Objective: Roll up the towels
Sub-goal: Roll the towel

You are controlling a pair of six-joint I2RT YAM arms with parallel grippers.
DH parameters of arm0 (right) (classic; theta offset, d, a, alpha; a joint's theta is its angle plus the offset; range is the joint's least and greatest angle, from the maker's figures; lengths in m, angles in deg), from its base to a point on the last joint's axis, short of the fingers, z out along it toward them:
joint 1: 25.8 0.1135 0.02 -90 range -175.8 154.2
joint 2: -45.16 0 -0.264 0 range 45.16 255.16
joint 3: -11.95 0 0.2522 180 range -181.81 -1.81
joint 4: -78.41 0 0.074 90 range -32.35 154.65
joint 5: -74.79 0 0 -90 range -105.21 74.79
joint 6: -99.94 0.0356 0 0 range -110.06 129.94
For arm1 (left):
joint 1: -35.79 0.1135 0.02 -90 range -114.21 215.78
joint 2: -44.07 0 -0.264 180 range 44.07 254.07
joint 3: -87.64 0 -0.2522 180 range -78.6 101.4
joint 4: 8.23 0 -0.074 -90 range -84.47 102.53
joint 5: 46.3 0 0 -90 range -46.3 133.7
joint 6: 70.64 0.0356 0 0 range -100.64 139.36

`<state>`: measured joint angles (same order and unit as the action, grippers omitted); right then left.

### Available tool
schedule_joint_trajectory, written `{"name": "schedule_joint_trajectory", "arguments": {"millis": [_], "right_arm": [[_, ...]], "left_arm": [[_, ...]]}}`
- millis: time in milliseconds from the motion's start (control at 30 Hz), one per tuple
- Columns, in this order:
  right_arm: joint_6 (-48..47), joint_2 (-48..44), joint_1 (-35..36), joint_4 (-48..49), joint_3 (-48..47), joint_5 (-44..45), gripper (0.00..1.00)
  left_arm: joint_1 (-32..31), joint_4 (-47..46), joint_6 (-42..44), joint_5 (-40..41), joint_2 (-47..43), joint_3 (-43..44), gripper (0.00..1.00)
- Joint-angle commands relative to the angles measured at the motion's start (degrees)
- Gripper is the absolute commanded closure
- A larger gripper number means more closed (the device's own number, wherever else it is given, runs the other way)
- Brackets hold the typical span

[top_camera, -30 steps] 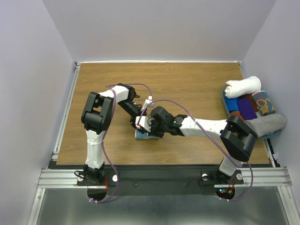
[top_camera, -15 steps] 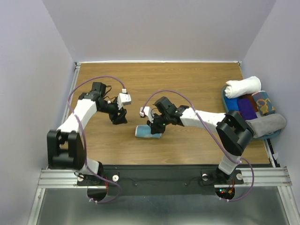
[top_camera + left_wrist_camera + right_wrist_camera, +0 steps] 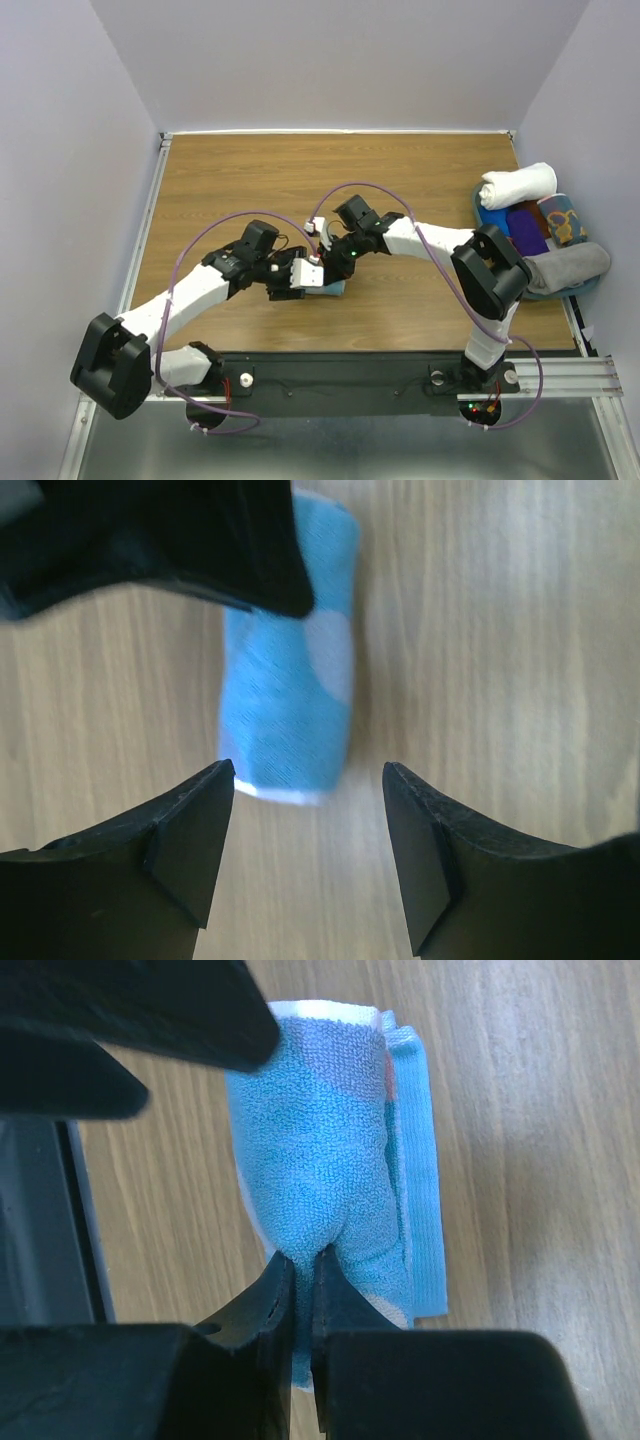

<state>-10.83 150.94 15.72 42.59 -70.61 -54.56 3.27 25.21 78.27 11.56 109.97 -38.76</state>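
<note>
Top external view shows my left end effector [image 3: 298, 278] swung back in, jaws spread open at the rolled light blue towel [image 3: 333, 289] mid-bench [image 3: 420, 180], while my right end effector [image 3: 300, 1260] stays pinched on its fold, so this roll looks nearly done.

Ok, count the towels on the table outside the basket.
1: the blue towel in the middle of the table, pinched by the right gripper, with the open left gripper at its end. The arms could hide another.
</note>
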Motion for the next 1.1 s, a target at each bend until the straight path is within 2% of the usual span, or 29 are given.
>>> {"name": "schedule_joint_trajectory", "arguments": {"millis": [0, 133, 367, 467, 500, 533, 567, 600, 667, 733, 867, 900, 933, 1000, 1067], "right_arm": [[-0.14, 2.85, 0.06, -6.59, -0.11, -0.90, 1.00], [-0.32, 3.56, 0.05, -6.85, -0.64, -1.95, 0.99], [-0.49, 3.82, -0.38, -7.11, -0.73, -1.60, 0.99], [-0.58, 3.65, -0.56, -7.03, -0.73, -1.52, 0.99], [-0.58, 3.47, -0.65, -7.03, -0.81, -1.43, 0.97], [-0.50, 3.12, -0.65, -7.03, -0.81, -0.99, 0.96], [-0.49, 2.68, -0.74, -7.03, -0.81, -0.73, 0.93], [-0.23, 1.38, -0.91, -7.03, -0.73, -0.38, 0.90], [0.73, -0.91, -2.75, -6.94, -0.73, 0.59, 0.67], [1.79, -2.50, -4.51, -6.94, -0.90, 0.77, 0.54], [3.90, -8.03, -8.99, -7.03, -1.52, 2.08, 0.36], [4.16, -10.83, -10.39, -7.03, -1.43, 2.70, 0.30], [4.25, -12.42, -10.93, -7.03, -1.43, 3.31, 0.29], [3.73, -15.50, -11.63, -7.03, -0.73, 5.94, 0.20], [2.68, -20.59, -11.72, -7.12, 0.32, 9.45, 0.06]], "left_arm": [[-2.81, -8.34, -0.29, 4.10, 2.54, 0.24, 0.27], [-5.54, -11.32, 0.67, 5.33, 6.33, 0.24, 0.26], [-7.04, -11.16, 2.08, 5.07, 11.69, -0.02, 0.28], [-6.95, -10.28, 2.43, 5.25, 13.71, -0.02, 0.41], [-6.95, -8.89, 2.52, 5.42, 14.33, 0.59, 0.47], [-6.95, -8.09, 2.52, 5.42, 15.03, 0.94, 0.57], [-6.95, -7.38, 2.52, 5.51, 15.65, 1.38, 0.62], [-7.04, -6.68, 2.52, 5.42, 16.44, 1.91, 0.66], [-6.95, -5.10, 2.26, 5.60, 16.71, 2.00, 0.76], [-6.95, -3.87, 2.34, 5.51, 16.97, 2.18, 0.77], [-6.95, -0.18, 1.91, 4.90, 18.72, 3.75, 0.79], [-6.95, 1.74, 1.73, 4.63, 19.25, 5.24, 0.79], [-6.86, 3.07, 1.56, 4.28, 20.13, 6.12, 0.79], [-6.69, 6.14, 0.59, 3.06, 23.46, 8.67, 0.79], [-5.90, 11.15, 0.50, -0.37, 26.10, 13.15, 0.79]]}}
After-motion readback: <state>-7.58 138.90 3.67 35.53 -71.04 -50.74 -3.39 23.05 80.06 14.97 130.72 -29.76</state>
